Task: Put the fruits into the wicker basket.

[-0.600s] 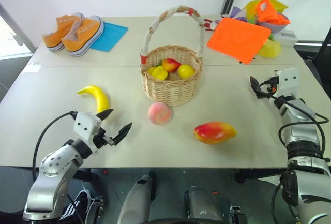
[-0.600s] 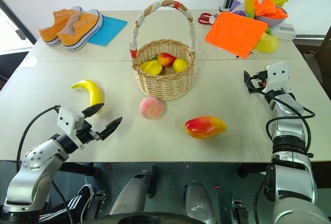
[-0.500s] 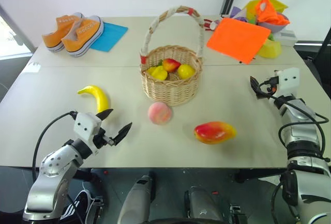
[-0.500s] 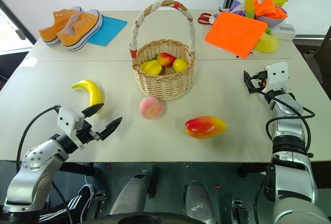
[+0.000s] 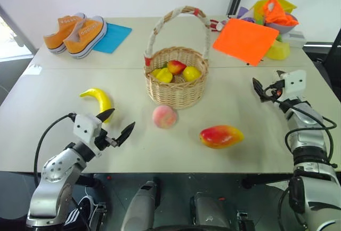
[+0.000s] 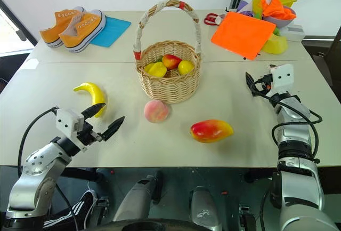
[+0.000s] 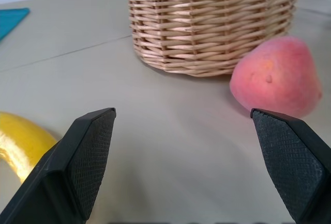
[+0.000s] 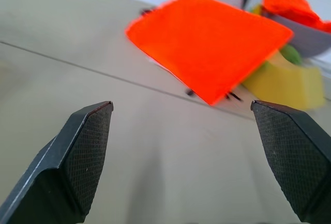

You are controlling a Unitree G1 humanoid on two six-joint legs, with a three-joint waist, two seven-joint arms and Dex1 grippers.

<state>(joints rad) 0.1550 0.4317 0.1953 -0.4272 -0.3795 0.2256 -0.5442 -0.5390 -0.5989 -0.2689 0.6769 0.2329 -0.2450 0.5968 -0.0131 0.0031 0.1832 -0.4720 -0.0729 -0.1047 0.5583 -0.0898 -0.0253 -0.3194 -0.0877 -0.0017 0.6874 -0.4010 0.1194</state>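
Wicker basket (image 5: 177,86): tan woven cane, rough and matt; handle wrapped in white cord with red bands. Banana (image 5: 99,99), peach (image 5: 164,117) and mango (image 5: 221,136): smooth, glossy, plastic-looking skins; the peach shows a duller, faintly dimpled surface in the left wrist view. Table (image 5: 53,129): smooth matt beige top. Left gripper (image 5: 118,126) fingers (image 7: 85,157): black, matt, finely cross-hatched pads. Sneakers (image 5: 77,32): orange canvas, probably, with white rubber soles. Orange sheet (image 5: 245,40): flat, matt.

You see a yellow banana (image 5: 99,100), pink-orange peach (image 5: 164,117), red-and-yellow mango (image 5: 221,136), tan woven basket (image 5: 176,84), orange sneakers (image 5: 75,32).
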